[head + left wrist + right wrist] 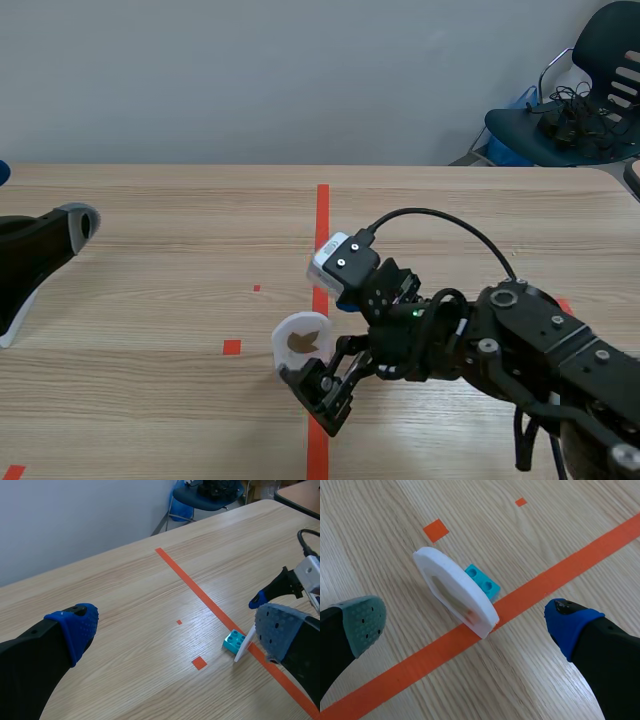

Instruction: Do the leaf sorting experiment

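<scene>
Counter [150, 300]: pale wood-grain top that runs back to a plain grey-white wall [250, 70].
Room: a dark blue chair [590, 90] with a tangle of cables on its seat stands beyond the far right corner.
Tape marks: one long orange-red line [322, 215] runs away from the robot down the middle, with small squares just to its left.
Edges: the far edge and the rounded far right corner are in view. The white disc [455, 592] lies well away from both.
Open room: a wide stretch of wood separates the disc from the left gripper [177, 630], which is raised above the counter's left side.
Disc position: on the tape line, with its lower rim touching the line.
Disc attitude: on edge and tilted, leaning against a teal brick [482, 580] behind it. The face bearing a brown leaf shape is turned toward the robot.
Disc long axis: slanted across the tape line.
Right gripper [467, 630]: jaws released and spread wide on either side of the disc, not touching it.
Left gripper: jaws released, with nothing between them.
</scene>
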You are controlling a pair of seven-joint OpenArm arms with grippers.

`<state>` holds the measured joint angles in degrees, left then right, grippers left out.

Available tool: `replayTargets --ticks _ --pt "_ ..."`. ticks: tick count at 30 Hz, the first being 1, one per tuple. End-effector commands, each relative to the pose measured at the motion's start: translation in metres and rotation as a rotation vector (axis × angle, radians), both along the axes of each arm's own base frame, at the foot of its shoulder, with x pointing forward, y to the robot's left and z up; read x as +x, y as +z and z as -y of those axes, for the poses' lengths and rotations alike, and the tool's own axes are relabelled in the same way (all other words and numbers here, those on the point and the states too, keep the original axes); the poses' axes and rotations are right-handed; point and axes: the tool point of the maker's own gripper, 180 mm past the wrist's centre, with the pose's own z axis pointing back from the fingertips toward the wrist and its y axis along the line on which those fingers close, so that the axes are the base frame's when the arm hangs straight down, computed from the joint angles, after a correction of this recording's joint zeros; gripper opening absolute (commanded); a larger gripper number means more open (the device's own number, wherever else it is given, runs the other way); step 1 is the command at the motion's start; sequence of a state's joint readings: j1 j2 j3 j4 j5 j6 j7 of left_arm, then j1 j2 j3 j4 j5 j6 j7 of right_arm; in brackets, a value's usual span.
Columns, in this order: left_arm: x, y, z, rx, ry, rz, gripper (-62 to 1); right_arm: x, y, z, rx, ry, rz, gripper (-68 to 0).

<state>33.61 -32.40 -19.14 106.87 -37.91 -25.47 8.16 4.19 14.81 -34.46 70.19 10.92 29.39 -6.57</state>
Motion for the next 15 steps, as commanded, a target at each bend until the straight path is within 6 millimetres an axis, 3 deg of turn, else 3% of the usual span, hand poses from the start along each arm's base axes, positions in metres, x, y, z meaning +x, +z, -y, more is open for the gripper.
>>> replayTargets --ticks 1,9,15 --pt "0.001 0.010 0.006 -0.016 -0.015 0.033 1.4 0.011 0.018 -0.011 0.045 0.009 0.052 -1.6" --pt "0.001 0.010 0.006 -0.016 -0.015 0.033 1.4 0.008 0.013 -0.017 0.012 0.032 0.046 -37.7" --pt "0.001 0.010 0.006 -0.016 -0.015 0.033 1.4 0.007 0.007 -0.012 -0.024 0.030 0.027 -54.5"
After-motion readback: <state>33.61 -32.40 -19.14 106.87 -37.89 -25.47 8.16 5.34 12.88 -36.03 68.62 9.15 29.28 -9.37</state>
